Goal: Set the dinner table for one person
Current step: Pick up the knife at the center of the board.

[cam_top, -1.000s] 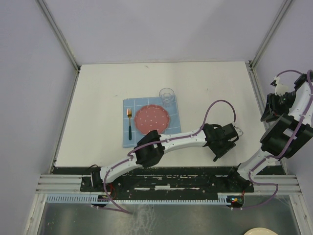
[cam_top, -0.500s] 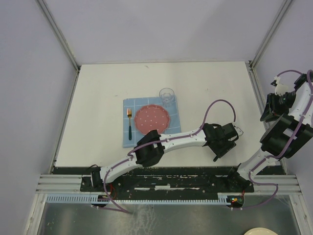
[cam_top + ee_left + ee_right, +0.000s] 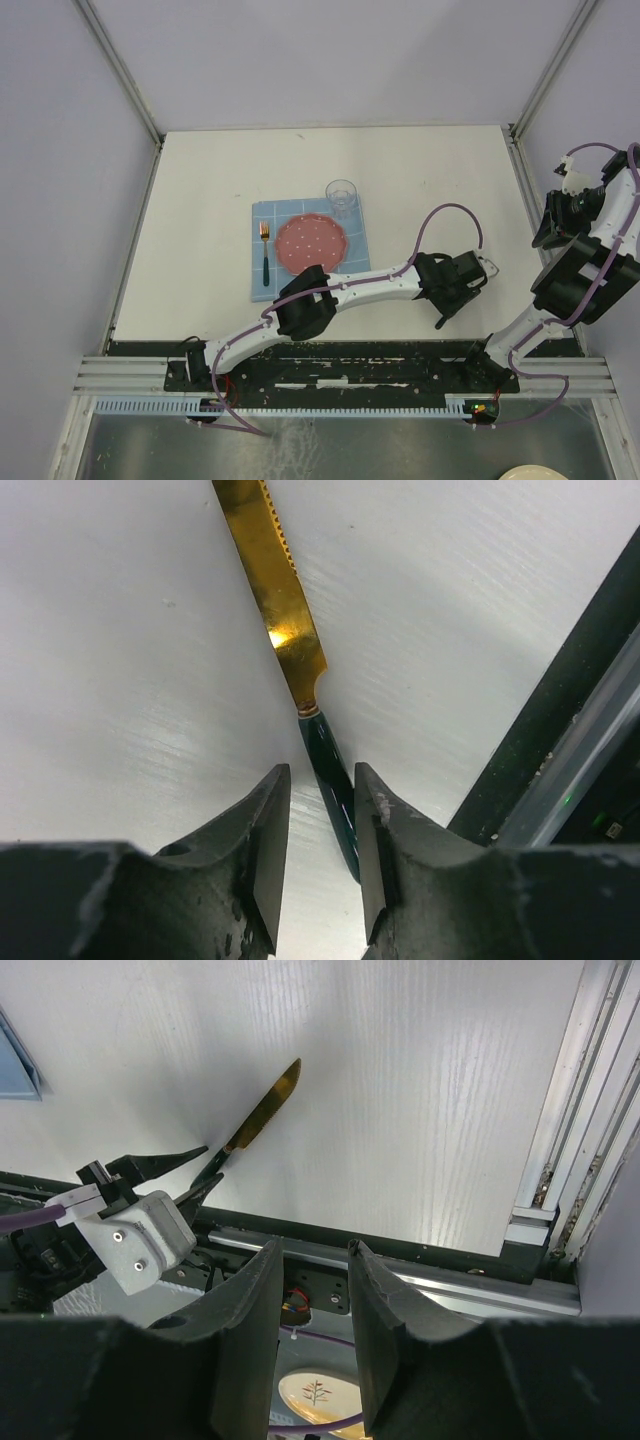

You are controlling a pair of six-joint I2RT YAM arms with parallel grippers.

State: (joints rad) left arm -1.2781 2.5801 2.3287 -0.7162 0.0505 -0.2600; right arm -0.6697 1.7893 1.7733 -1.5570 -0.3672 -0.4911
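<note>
Dinner table (image 3: 480,600) bears knife (image 3: 285,610) between left fingers (image 3: 250,880)

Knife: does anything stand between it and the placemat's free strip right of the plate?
Nothing visible. Bare dinner table separates the knife, straddled by the left gripper, from the placemat; the glass stands on its far right corner.

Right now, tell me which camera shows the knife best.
Left wrist: the knife, gold blade and green handle, fills the frame, its handle between the fingers of the left gripper. Right wrist shows it small, handle partly hidden. Top external: the gripper covers it.
</note>
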